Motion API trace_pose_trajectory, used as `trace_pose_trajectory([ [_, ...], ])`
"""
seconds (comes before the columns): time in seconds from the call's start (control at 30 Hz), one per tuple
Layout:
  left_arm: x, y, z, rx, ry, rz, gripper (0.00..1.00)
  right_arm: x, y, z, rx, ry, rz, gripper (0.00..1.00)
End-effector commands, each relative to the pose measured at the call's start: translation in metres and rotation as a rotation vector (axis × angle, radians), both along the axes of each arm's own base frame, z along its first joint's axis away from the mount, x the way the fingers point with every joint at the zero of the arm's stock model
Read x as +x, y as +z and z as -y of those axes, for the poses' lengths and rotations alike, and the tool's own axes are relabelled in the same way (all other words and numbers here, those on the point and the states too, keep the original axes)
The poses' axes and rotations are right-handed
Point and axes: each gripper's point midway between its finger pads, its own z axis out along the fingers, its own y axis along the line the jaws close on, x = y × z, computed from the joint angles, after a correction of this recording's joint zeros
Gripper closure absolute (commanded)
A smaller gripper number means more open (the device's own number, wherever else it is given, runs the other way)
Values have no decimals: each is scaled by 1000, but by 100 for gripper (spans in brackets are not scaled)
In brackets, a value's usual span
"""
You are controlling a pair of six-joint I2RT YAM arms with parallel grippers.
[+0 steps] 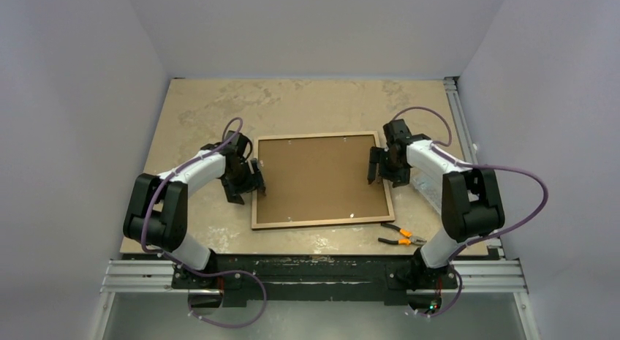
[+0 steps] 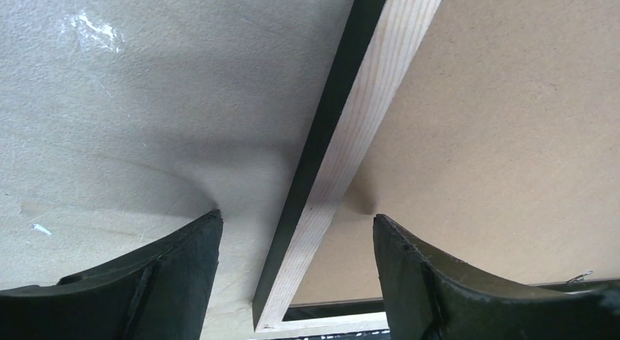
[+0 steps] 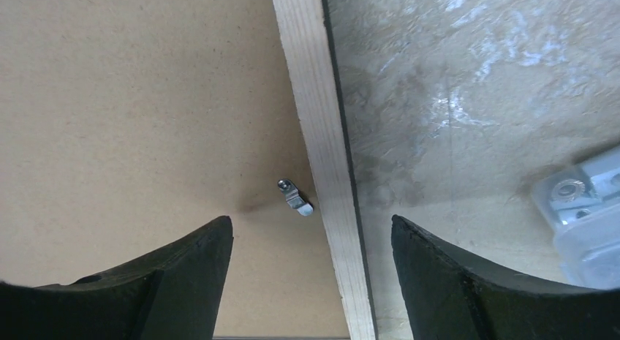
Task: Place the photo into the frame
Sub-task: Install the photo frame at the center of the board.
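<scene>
The frame lies back-up in the middle of the table, its light wood rails around a brown backing board. The photo is not in view. My left gripper is open at the frame's left rail. In the left wrist view the gripper straddles the rail, one finger over the table, the other over the board. My right gripper is open at the right rail. In the right wrist view it straddles the rail, beside a small metal clip on the board.
Orange-handled pliers lie on the table by the frame's near right corner. A clear plastic piece sits right of the frame, also in the top view. An aluminium rail runs along the table's right edge.
</scene>
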Motion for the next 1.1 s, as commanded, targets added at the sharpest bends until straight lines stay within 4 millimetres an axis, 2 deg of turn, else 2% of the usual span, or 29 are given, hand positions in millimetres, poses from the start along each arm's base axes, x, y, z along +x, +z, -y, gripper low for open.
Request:
trace_pose_trajectory([
  [0.0, 7, 2, 4, -22, -13, 42, 27, 10, 6, 5, -96, 6, 37, 27],
  [0.23, 12, 2, 8, -41, -4, 51, 28, 11, 3, 13, -153, 4, 38, 49],
  [0.4, 15, 5, 10, -50, -2, 61, 28, 13, -8, 15, -170, 3, 17, 75],
  [0.53, 15, 7, 10, -49, -6, 66, 28, 16, -8, 12, -159, -2, 29, 94],
  [0.6, 14, 7, 9, -49, -8, 65, 28, 18, -5, 12, -155, -5, 43, 98],
  [0.7, 13, 6, 9, -48, -11, 61, 28, 19, 0, 10, -141, -3, 56, 98],
  [0.8, 12, 6, 9, -48, -13, 61, 28, 18, 5, 2, -93, 8, 70, 93],
  [0.97, 14, 6, 11, -55, -15, 65, 28, 17, 11, 3, -100, 27, 83, 58],
  [1.0, 14, 6, 11, -57, -16, 64, 28, 17, 10, 3, -99, 27, 81, 53],
  [1.07, 15, 5, 12, -62, -18, 60, 29, 18, 7, 3, -101, 30, 70, 51],
])
